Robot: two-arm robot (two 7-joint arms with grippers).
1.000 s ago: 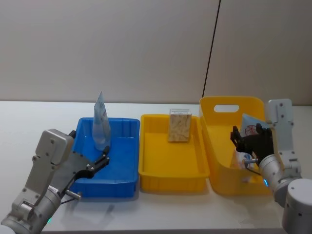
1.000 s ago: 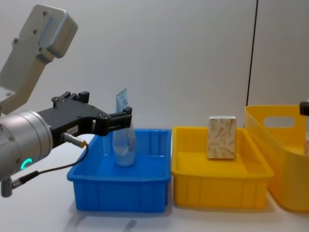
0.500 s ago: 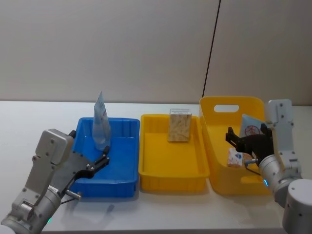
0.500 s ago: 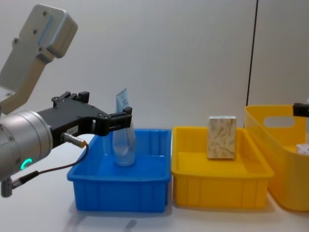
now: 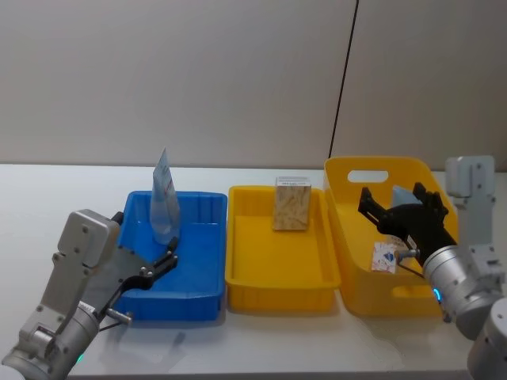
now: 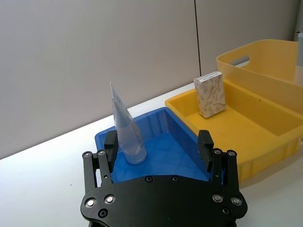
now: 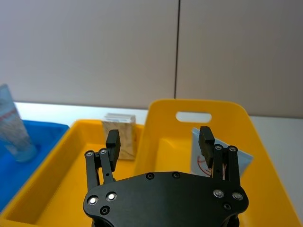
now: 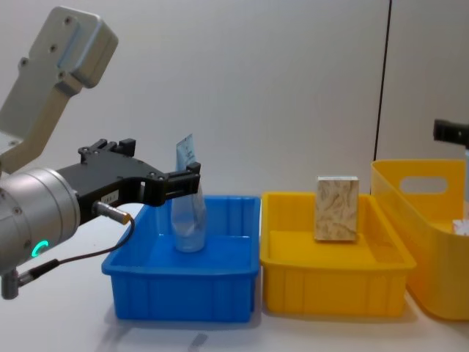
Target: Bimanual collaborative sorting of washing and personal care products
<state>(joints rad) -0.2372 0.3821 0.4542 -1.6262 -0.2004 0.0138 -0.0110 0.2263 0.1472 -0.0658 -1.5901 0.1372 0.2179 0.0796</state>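
Note:
A pale blue-and-white tube (image 5: 164, 198) (image 6: 127, 135) (image 8: 187, 213) stands upright in the blue tray (image 5: 194, 281). My left gripper (image 5: 146, 241) (image 6: 158, 146) (image 8: 183, 176) is open at the tray's near side, just short of the tube. A beige swirl carton (image 5: 291, 204) (image 7: 127, 139) (image 8: 337, 209) leans on the back wall of the yellow tray (image 5: 277, 289). Above the yellow bin (image 5: 348, 170), my right gripper (image 5: 392, 194) (image 7: 159, 142) is open and empty. In the bin lie a small white-topped carton (image 5: 385, 257) and a flat white-and-blue packet (image 7: 198, 163).
The three containers stand side by side on a white table (image 5: 47, 198), with the blue tray left and the handled bin (image 8: 418, 220) right. A grey wall rises close behind. Bare table lies left of the blue tray and along the front edge.
My right gripper has risen out of the yellow bin, and the small white-topped carton now lies uncovered inside it. The left arm and the upright tube have not moved.

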